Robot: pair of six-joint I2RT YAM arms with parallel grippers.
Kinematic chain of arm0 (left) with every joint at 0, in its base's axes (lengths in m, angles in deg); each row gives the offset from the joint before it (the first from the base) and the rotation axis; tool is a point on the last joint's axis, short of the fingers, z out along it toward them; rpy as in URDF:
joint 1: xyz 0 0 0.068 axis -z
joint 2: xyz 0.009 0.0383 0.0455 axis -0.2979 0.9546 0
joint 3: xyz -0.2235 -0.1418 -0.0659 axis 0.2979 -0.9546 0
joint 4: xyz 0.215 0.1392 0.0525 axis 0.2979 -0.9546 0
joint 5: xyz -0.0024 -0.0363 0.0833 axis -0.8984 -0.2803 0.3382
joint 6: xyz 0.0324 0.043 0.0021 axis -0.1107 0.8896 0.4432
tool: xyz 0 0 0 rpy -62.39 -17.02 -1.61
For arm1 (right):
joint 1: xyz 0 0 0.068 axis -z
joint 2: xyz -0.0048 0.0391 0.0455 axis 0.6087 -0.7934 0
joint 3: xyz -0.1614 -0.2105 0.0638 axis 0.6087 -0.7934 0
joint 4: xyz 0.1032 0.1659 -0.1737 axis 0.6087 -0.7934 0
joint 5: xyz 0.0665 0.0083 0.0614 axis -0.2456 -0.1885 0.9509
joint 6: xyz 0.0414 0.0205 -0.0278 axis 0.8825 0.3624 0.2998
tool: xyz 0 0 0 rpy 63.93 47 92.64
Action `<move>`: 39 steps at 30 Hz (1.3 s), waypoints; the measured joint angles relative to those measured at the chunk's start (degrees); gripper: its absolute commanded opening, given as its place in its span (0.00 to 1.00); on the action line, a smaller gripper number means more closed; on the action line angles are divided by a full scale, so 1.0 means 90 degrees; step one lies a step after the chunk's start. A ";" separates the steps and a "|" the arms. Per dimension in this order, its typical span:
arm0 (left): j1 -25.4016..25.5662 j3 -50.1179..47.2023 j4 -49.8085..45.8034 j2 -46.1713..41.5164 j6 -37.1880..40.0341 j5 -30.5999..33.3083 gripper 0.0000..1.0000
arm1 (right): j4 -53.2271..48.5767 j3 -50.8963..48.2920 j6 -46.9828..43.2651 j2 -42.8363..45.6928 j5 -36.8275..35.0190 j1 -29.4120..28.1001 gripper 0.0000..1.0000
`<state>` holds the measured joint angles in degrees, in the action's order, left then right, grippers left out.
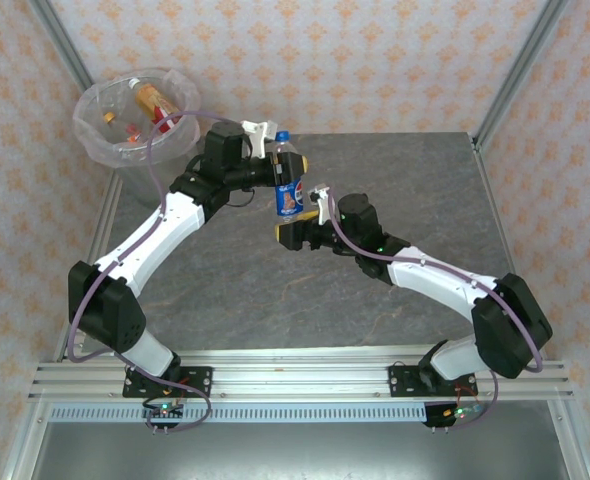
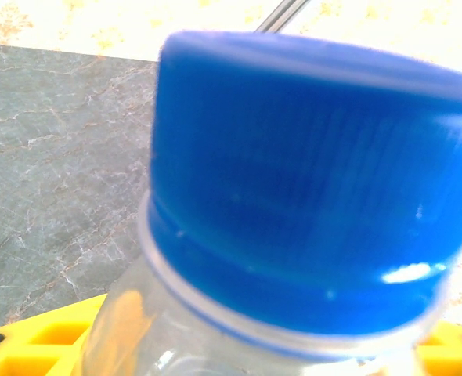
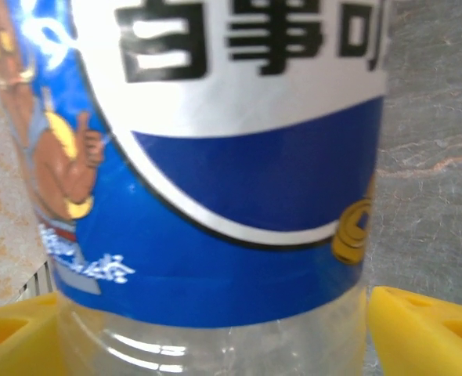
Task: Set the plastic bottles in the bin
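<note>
Your right gripper sits mid-desk, its yellow fingers flanking the base of the upright bottle; you can't tell whether they press it. Just beyond, your left gripper clamps the bottle under its blue cap. The bin stands off the desk's far-left corner, other bottles inside.

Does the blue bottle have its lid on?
On. The blue cap sits snug on the clear neck of the blue bottle, seen close up from the left wrist camera.
</note>
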<state>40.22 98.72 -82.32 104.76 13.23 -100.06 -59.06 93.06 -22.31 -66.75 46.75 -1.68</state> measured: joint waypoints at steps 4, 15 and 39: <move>0.0000 0.0005 -0.0068 0.0000 0.0000 0.0124 0.48 | -0.0066 -0.0007 -0.0027 0.0015 -0.0078 0.0000 0.99; -0.0112 0.0007 -0.0223 0.0000 0.0002 0.0384 0.46 | -0.1025 -0.0002 -0.0610 0.0311 -0.0308 -0.0002 0.99; -0.0459 0.0007 -0.0996 -0.0474 0.0583 0.1984 0.44 | -0.0937 -0.0362 -0.1027 0.1081 -0.2008 0.0012 0.99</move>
<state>36.09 98.78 -91.29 100.49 18.48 -82.20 -67.50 89.80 -31.56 -57.03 28.67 -1.57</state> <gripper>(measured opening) 0.563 0.992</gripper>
